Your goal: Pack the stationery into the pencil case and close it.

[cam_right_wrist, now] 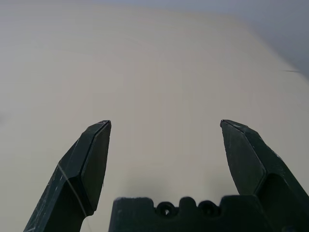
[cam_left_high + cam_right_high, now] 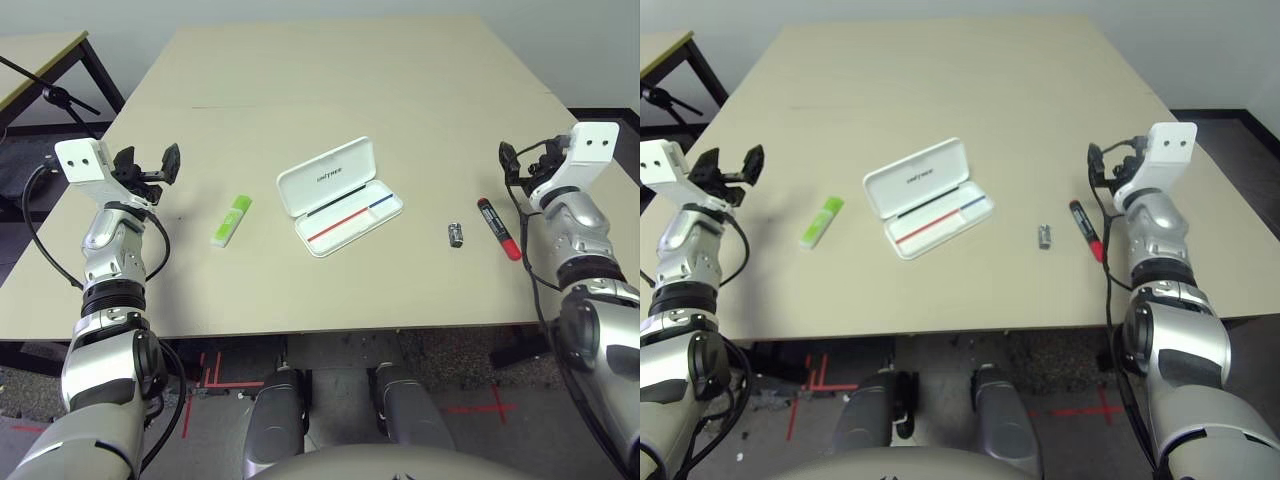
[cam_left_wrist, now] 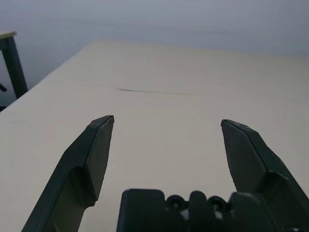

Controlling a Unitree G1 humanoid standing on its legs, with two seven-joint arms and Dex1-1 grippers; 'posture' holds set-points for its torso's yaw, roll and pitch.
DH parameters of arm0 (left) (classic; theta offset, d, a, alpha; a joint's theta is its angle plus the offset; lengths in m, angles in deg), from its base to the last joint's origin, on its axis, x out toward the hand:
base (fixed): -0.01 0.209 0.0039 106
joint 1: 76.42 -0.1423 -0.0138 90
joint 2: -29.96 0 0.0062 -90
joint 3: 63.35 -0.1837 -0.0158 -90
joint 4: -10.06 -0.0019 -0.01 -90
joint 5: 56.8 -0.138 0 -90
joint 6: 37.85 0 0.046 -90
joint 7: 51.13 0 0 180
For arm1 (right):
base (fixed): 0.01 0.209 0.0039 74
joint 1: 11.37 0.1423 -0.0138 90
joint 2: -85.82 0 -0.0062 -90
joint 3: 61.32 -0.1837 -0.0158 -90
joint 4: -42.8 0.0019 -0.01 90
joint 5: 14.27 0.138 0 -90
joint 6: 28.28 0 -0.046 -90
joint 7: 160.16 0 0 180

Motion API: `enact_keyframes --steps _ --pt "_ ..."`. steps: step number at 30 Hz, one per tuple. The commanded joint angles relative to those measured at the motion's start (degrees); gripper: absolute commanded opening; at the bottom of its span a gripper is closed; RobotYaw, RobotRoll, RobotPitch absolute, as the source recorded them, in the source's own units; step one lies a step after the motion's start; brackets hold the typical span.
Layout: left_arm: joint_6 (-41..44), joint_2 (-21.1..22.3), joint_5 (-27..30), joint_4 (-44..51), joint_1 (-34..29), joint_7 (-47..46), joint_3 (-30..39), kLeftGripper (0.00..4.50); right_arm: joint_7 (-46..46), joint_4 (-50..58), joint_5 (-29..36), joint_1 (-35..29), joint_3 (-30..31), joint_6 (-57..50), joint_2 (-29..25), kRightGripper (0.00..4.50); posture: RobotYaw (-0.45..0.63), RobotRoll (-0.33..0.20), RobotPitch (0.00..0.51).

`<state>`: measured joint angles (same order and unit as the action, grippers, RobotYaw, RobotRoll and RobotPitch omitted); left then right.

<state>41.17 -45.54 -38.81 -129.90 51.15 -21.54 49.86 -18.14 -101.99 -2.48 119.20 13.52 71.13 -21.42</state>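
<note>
A wide tan bench (image 2: 330,60) carries the open pencil case (image 2: 340,196) at centre, highlighter (image 2: 230,220) left of it, silvery piece (image 2: 455,235) and red marker (image 2: 498,228) right. Left hand (image 2: 150,168) and right hand (image 2: 515,165), both released, hover near the side edges.

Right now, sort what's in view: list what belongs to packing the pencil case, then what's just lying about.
Belongs to the job:
- pencil case, open
- lime-green highlighter
- red marker
- small silvery cylinder

Not part of it:
- second table at the far left
- black stand beside it
</note>
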Motion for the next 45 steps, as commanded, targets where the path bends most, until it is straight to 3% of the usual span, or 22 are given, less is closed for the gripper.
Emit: enact_keyframes --steps 1,6,13,18,26,32,45 --pt "1.9 0.0 0.7 1.9 -0.7 2.1 -0.8 4.48 -12.7 10.4 1.7 -4.9 3.6 -8.0 -3.7 4.5 -0.19 0.0 0.112" --pt "3.7 -0.4 1.1 5.1 -1.4 3.8 -1.3 4.48 -23.3 22.0 3.5 -10.1 6.4 -17.4 -9.3 4.5 -0.18 0.0 0.11" --pt "9.1 0.0 1.8 14.6 -5.6 9.3 -4.2 4.48 -29.1 28.3 4.7 -12.3 7.7 -23.7 -12.0 4.5 -0.17 0.0 0.106" --pt "22.4 2.8 7.7 30.9 -11.9 19.3 -7.7 4.48 -29.8 28.7 4.5 -12.3 7.9 -24.4 -12.0 4.5 -0.15 0.0 0.111" --pt "41.6 11.0 17.9 59.1 -22.9 32.6 -16.8 4.48 -30.0 26.7 3.3 -11.5 8.6 -23.1 -11.8 4.5 -0.14 0.0 0.11" --pt "44.8 12.7 14.5 65.3 -23.4 32.9 -25.4 4.48 -30.2 26.4 3.2 -11.3 8.9 -22.9 -11.9 4.5 -0.15 0.0 0.107" --pt "42.0 4.2 3.1 57.9 -16.9 27.4 -37.6 4.48 -32.6 30.1 5.3 -12.0 8.7 -25.6 -11.8 4.5 -0.17 0.0 0.108"
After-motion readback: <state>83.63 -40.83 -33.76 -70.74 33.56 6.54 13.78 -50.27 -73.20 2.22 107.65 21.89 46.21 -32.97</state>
